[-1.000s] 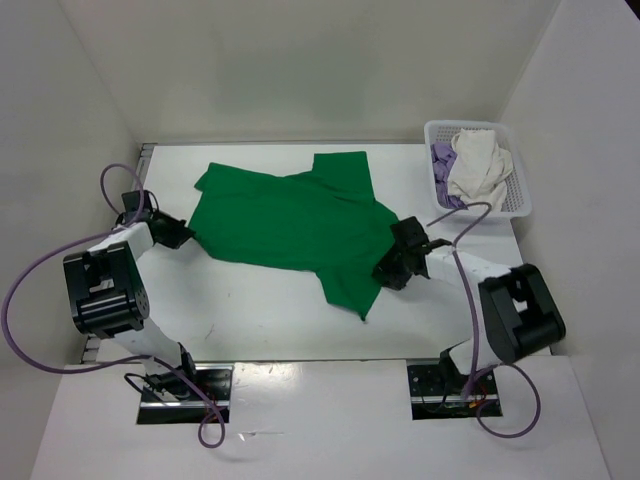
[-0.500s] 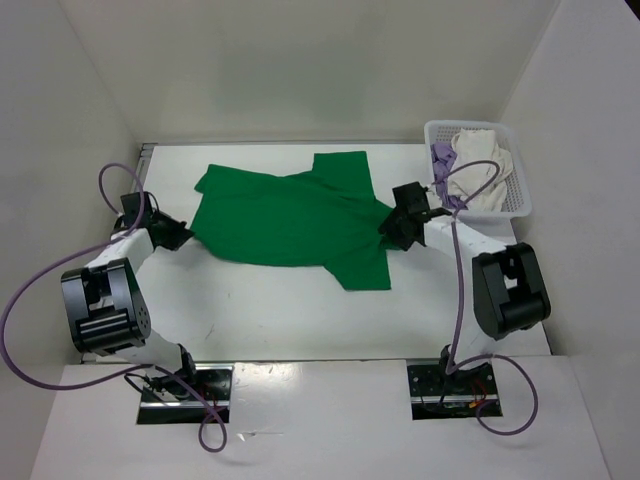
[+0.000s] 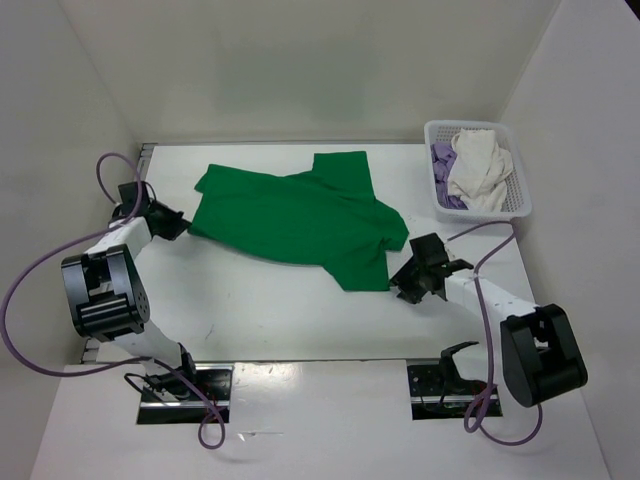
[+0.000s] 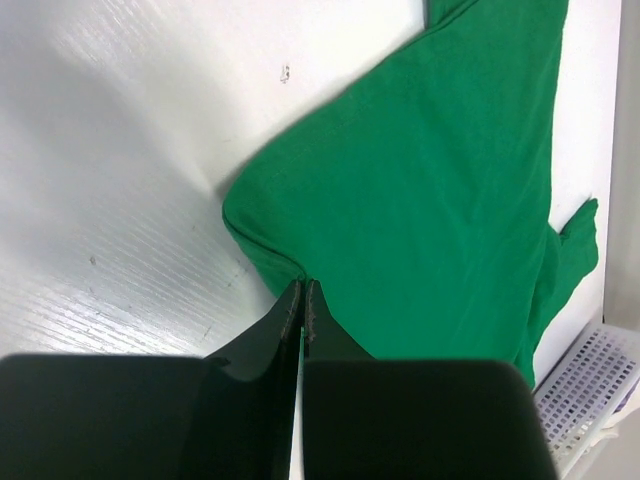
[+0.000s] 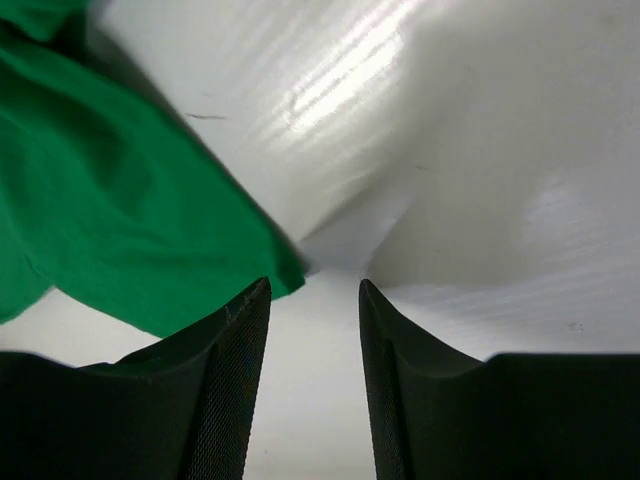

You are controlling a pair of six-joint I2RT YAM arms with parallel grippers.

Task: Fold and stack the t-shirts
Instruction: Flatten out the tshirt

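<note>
The green t-shirt lies spread on the white table, its near right corner by my right gripper. My left gripper is shut on the shirt's left edge; in the left wrist view the closed fingertips pinch the green hem. My right gripper stands open at the shirt's near right corner. In the right wrist view only the tip of the shirt's corner lies between its fingers, and the green cloth ends beside the left finger. The white t-shirt and the lavender t-shirt sit bunched in the basket.
A white mesh basket stands at the back right corner of the table. White walls close in the table on the left, back and right. Purple cables loop from both arms near the front.
My right gripper has swung from the shirt's right sleeve near the basket toward the front, ending beside the near right corner. The left gripper has shifted slightly back, still holding the edge.
</note>
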